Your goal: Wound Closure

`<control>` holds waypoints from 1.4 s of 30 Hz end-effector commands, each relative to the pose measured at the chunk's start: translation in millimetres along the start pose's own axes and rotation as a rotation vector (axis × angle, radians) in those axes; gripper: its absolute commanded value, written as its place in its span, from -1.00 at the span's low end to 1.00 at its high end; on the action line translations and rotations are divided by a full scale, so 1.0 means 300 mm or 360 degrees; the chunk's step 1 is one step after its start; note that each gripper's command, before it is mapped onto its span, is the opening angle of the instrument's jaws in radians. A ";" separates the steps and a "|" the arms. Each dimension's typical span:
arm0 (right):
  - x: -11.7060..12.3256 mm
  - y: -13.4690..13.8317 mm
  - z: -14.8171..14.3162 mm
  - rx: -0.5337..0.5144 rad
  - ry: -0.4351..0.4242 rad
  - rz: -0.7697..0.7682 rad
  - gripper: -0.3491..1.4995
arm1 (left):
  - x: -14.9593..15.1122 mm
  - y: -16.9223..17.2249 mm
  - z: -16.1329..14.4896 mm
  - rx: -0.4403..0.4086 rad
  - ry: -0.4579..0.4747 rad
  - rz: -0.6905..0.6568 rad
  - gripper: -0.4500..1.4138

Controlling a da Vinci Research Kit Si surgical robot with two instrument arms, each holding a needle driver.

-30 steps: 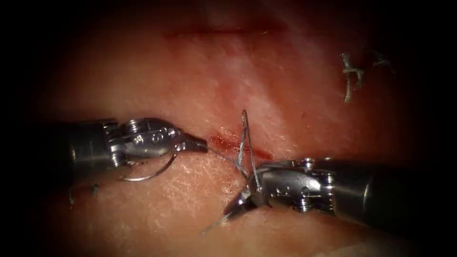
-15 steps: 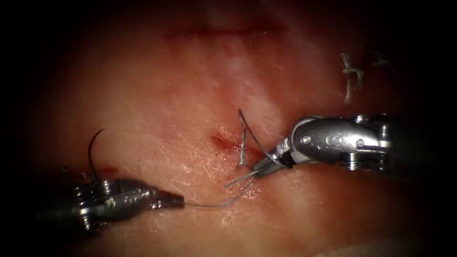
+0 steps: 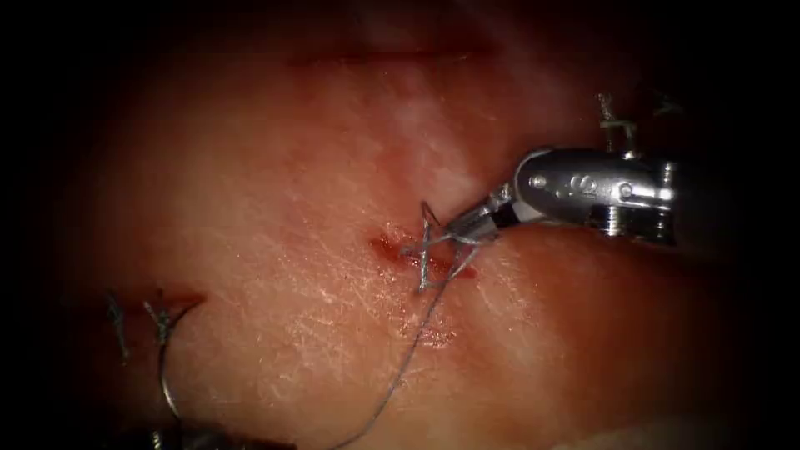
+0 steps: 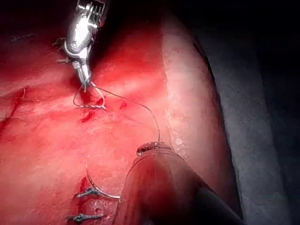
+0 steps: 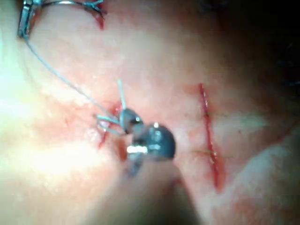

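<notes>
bare tissue [image 3: 275,167] lies open left of the cut [image 3: 421,254]. slack thread [image 3: 400,367] crosses below it; the right tool [image 3: 467,225] crowds its right side.

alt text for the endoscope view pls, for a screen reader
The right tool, entering from the right, has its jaws shut on the thread at a loop over the small cut in the tissue. From there the thread runs down toward the left tool at the bottom edge, beside the curved needle, which lies clear of the tissue.
</notes>
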 end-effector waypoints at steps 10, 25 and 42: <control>-0.0046 0.0097 0.0040 -0.0050 -0.0075 -0.0009 -1.00 | -0.008 0.013 -0.002 -0.0019 -0.0026 -0.0015 -1.00; -0.0097 0.0156 0.0031 -0.0146 -0.0225 -0.0048 -1.00 | -0.018 0.032 -0.008 -0.0032 -0.0028 -0.0072 -1.00; -0.0099 0.0188 0.0028 -0.0309 -0.0255 -0.0012 -1.00 | -0.029 0.051 -0.007 -0.0032 -0.0023 -0.0135 -1.00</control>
